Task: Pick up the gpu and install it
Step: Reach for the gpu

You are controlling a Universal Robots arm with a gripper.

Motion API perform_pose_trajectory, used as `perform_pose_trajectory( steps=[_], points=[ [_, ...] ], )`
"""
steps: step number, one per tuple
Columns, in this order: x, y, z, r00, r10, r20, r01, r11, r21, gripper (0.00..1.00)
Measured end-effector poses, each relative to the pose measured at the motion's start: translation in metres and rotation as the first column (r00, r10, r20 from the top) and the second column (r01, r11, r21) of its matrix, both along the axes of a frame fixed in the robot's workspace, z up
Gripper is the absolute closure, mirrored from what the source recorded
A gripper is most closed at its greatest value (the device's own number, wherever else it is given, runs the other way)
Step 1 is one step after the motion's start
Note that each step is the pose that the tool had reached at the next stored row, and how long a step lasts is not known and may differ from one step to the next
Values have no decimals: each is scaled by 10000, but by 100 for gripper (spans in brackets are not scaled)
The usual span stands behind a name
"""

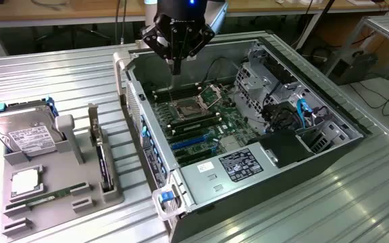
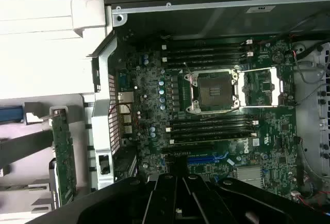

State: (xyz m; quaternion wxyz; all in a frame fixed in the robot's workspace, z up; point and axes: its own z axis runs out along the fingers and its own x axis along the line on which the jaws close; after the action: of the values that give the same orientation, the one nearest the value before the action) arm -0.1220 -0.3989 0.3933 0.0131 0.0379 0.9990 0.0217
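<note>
Overhead, the gripper [image 1: 176, 71], pressed together, hangs above the motherboard [image 1: 208, 124]; nearby label [image 1: 240, 164] unreadable.

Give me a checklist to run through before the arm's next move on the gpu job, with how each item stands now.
1. Gripper carrying nothing: ok.
2. Jaws open for a grasp: not ok, shut.
3. gpu upright in grey holder: ok.
4. Gripper above gpu: not ok, it hangs over the open case.
5. Blue slot free: ok.
6. Which way the gpu's bracket faces: cannot tell.
</note>
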Motion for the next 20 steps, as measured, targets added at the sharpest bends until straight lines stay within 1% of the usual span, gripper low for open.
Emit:
perform_pose_trajectory(
  steps=[14,15,18,20],
  points=[
    [-9,-4,1,10000,-1,-1,1,10000,-1,89],
    [-27,-18,1,10000,-1,0,1,10000,-1,89],
    [-126,-99,0,10000,3,14,-3,10000,1,89],
    [-166,-129,0,10000,3,19,-3,10000,0,89]
  ],
)
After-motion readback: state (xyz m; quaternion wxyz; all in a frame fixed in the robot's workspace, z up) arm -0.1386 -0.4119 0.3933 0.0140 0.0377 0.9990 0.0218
